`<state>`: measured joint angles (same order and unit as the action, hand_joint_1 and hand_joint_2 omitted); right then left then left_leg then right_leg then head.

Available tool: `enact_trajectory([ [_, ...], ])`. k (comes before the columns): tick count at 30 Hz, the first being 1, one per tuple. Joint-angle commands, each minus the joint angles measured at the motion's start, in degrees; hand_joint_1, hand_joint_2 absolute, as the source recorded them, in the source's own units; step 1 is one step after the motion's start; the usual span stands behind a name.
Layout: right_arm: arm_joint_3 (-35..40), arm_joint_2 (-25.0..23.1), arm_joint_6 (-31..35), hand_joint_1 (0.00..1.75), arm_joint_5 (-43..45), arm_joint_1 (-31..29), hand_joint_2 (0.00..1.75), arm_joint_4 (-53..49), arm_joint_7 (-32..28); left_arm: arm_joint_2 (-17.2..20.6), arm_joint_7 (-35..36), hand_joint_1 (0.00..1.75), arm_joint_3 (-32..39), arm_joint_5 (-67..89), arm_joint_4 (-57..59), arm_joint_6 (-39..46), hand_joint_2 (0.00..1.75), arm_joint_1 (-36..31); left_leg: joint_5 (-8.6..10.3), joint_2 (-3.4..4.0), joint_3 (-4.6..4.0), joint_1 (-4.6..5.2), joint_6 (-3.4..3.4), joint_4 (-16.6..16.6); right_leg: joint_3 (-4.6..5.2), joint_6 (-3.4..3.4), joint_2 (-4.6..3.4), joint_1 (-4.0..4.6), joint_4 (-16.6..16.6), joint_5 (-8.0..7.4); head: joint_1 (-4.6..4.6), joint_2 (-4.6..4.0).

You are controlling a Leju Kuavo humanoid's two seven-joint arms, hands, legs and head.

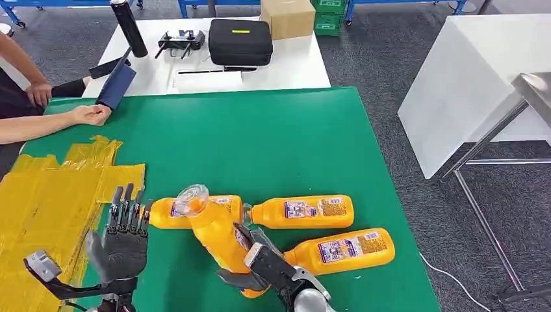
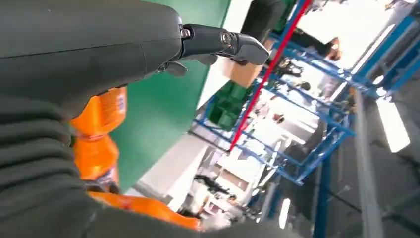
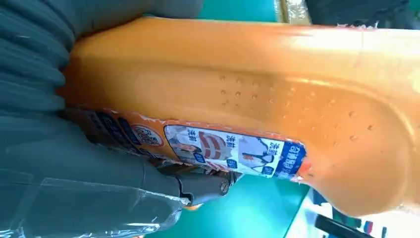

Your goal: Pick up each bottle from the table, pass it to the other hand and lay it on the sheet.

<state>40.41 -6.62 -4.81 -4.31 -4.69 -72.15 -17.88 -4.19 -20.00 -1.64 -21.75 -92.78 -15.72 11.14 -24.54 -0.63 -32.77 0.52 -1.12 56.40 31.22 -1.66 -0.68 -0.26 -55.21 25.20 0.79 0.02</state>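
Observation:
My right hand [image 1: 263, 266] grips an orange bottle [image 1: 217, 237] with a clear cap, lifted off the green table [image 1: 273, 143] and tilted toward my left side. Close up, that bottle [image 3: 277, 99] and its label lie against my right hand [image 3: 74, 163]. My left hand [image 1: 123, 237] stands open, fingers up, just left of the held bottle and apart from it. Three more orange bottles lie on the table: one [image 1: 162, 213] behind the held bottle, two [image 1: 302, 211] to its right. The yellow sheet [image 1: 52, 208] covers the table's left side. My left hand [image 2: 99, 49] has orange bottles [image 2: 99, 134] beside it.
A person's hand [image 1: 91, 114] and forearm rest on the table's far left edge. Behind it a white table [image 1: 299, 68] carries a black case [image 1: 240, 41], a cardboard box [image 1: 288, 16] and a dark cylinder [image 1: 128, 26]. Another white table [image 1: 468, 84] stands to the right.

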Motion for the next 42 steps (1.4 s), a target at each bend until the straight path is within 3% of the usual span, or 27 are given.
enact_trajectory([
  [1,2.4,1.7,-2.5,1.75,-0.3,-4.3,1.75,-0.8,0.3,7.4,-0.2,0.0,-11.0,4.0,6.1,-6.7,1.75,-1.5,0.03,0.02,0.0,0.0,0.13,0.0,-0.01,0.04,0.09,0.0,0.0,0.0,0.02,-0.02],
  [15,6.1,0.2,-4.1,1.75,-1.0,-6.6,1.75,4.4,1.9,9.5,-1.4,0.0,-13.8,7.8,7.4,-5.4,1.75,-3.5,-0.04,0.03,-0.03,-0.09,0.23,0.1,-0.04,0.08,0.14,0.09,-0.1,0.06,0.0,-0.02],
  [26,20.4,-6.2,-10.1,1.75,-3.5,-16.9,1.75,23.0,3.3,8.3,-1.6,0.0,-14.1,8.3,14.2,-7.6,1.75,-10.0,0.07,0.06,-0.03,-0.04,0.14,0.0,0.02,0.06,0.04,0.03,0.0,-0.04,0.0,-0.02],
  [38,22.6,-6.7,-10.0,1.75,-2.3,-18.1,1.75,24.0,3.1,9.0,-2.6,0.0,-15.3,10.0,16.1,-9.3,1.75,-11.2,0.08,-0.14,-0.13,-0.07,0.17,0.0,0.07,0.05,0.27,0.06,0.0,0.03,0.02,-0.02],
  [39,22.6,-6.6,-10.0,1.75,-2.1,-18.1,1.75,23.9,3.0,9.2,-2.9,0.05,-15.5,10.1,16.2,-9.6,1.75,-11.2,0.08,-0.17,-0.14,-0.09,0.2,0.1,0.06,0.06,0.32,0.08,0.0,0.05,0.0,-0.02],
  [40,22.5,-6.5,-9.8,1.75,-1.9,-18.1,1.75,23.8,3.0,9.2,-3.5,1.75,-15.5,10.2,16.4,-10.0,1.75,-11.2,0.11,-0.14,-0.14,-0.04,0.14,0.0,0.11,0.04,0.24,0.02,0.0,0.01,0.0,-0.02],
  [42,22.4,-6.3,-9.7,1.75,-1.5,-18.2,1.75,23.8,3.0,9.4,-3.9,1.75,-15.6,10.8,16.9,-10.3,1.75,-11.3,0.09,-0.18,-0.15,-0.07,0.19,0.0,0.09,0.06,0.32,0.06,0.0,0.04,0.0,-0.02],
])
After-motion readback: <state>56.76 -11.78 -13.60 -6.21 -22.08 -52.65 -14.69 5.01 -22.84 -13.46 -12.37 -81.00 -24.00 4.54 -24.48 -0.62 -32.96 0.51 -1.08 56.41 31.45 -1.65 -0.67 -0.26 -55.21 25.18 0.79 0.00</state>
